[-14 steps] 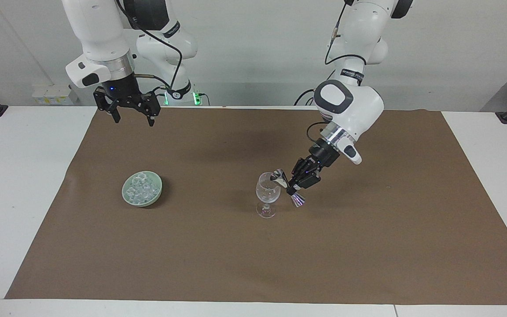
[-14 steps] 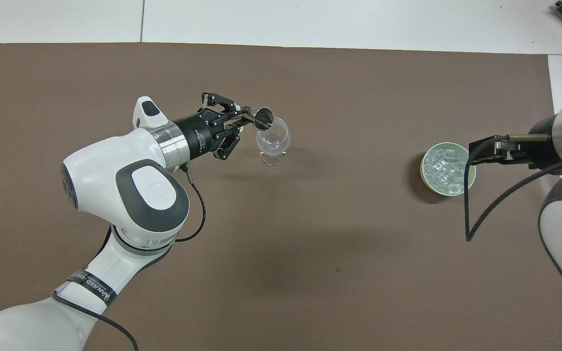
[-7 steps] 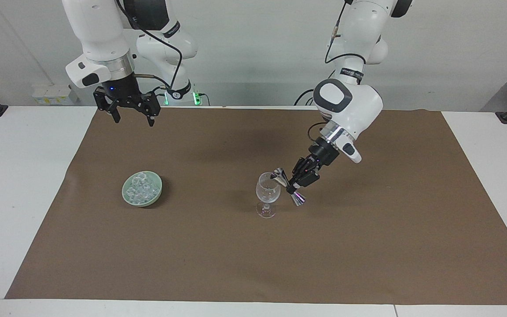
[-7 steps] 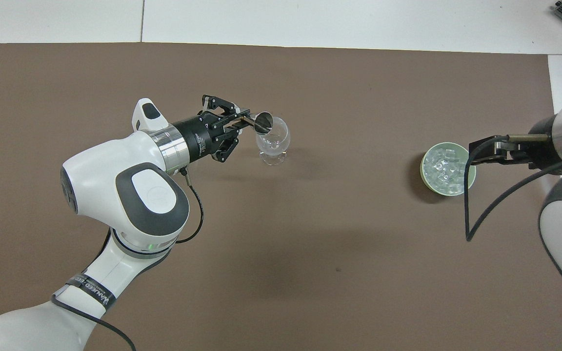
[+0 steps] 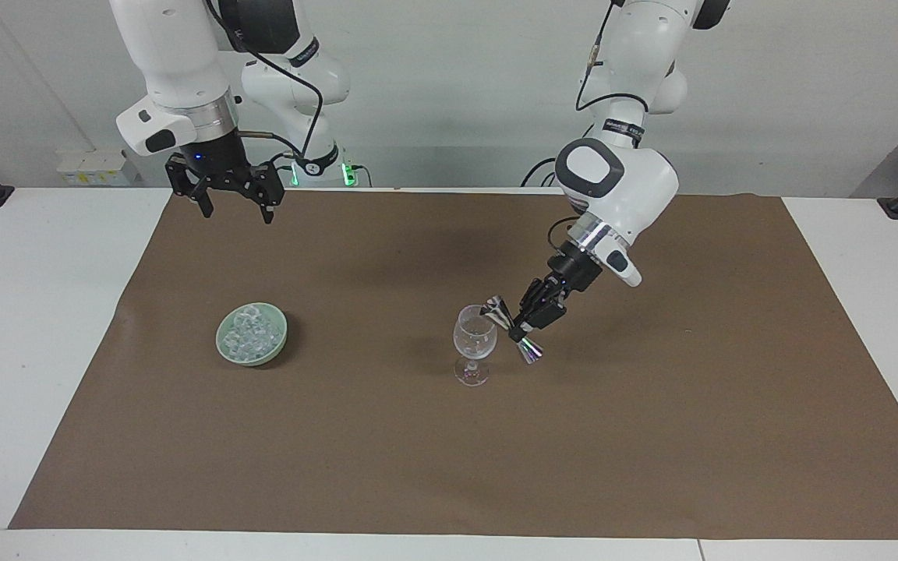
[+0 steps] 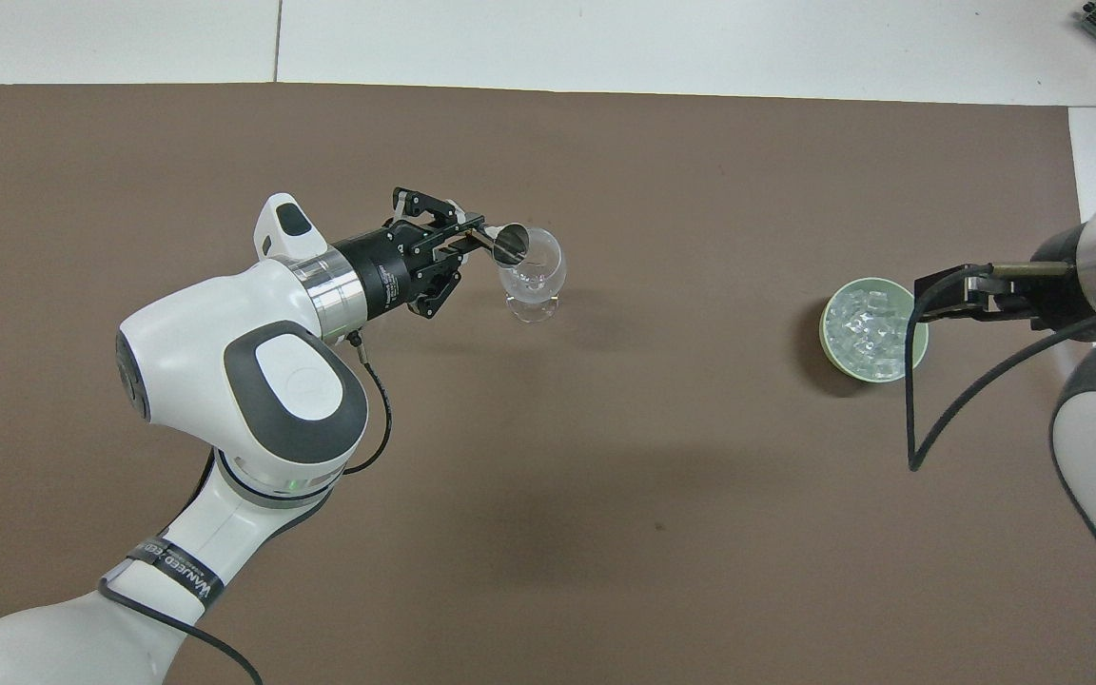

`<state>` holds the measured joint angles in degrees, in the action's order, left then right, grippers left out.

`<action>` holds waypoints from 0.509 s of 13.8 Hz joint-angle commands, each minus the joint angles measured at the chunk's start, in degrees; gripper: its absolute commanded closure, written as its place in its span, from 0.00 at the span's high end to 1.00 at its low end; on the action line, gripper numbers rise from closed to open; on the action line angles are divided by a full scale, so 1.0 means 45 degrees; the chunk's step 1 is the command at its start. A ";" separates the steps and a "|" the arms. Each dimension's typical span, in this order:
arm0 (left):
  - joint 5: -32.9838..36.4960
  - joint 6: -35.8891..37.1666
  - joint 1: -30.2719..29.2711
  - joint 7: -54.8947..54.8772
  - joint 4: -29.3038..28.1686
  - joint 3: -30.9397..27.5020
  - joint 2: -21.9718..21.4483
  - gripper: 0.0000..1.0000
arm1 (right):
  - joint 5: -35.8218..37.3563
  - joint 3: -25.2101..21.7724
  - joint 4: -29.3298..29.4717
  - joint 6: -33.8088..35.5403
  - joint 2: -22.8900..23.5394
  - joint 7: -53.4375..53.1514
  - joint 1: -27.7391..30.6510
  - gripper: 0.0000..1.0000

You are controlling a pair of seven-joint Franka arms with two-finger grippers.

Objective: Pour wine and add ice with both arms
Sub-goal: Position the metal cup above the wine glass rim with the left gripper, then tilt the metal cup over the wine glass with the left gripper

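At the brown-papered table, your left gripper was clamped on the waist of a small metal measuring cup, tilted so its upper mouth leaned over the rim of the stemmed wine glass. The glass stood upright on the paper toward the left arm's end of the table, and whether any liquid was running could not be told. Your right gripper hung high over the table edge by its own base, fingers spread wide and holding nothing (that arm was waiting).

The ice, a glistening heap of clear chunks, sat in a pale green bowl toward the right arm's end of the table, well apart from the glass and untouched.

The pour looked to be the step in hand. To do it well, you would have wanted the cup's lip held inside the line of the rim without knocking it, since a stemmed glass tips easily. A slow, steady roll of the wrist would likely have emptied the cup cleanly, and a lift straight up before swinging away would have kept the glass safe. The ice was yet to be added.
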<state>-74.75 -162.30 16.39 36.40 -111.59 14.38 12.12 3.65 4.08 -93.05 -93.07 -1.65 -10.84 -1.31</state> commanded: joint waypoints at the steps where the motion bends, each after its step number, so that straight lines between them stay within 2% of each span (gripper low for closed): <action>1: -0.0224 -0.0418 0.0322 -0.0355 -0.0417 -0.0226 -0.0409 0.00 | -0.0166 -0.0048 -0.0338 -0.0080 -0.0297 0.0242 -0.0001 1.00; 7: -0.0205 -0.0848 0.0497 -0.0785 -0.0280 -0.0207 -0.0331 0.00 | -0.0166 -0.0067 -0.0338 -0.0080 -0.0297 0.0242 -0.0001 1.00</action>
<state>-74.75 -164.39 16.86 34.01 -111.59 14.38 12.12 3.65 4.08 -93.05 -93.07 -1.65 -10.84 -1.31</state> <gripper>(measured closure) 0.784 0.000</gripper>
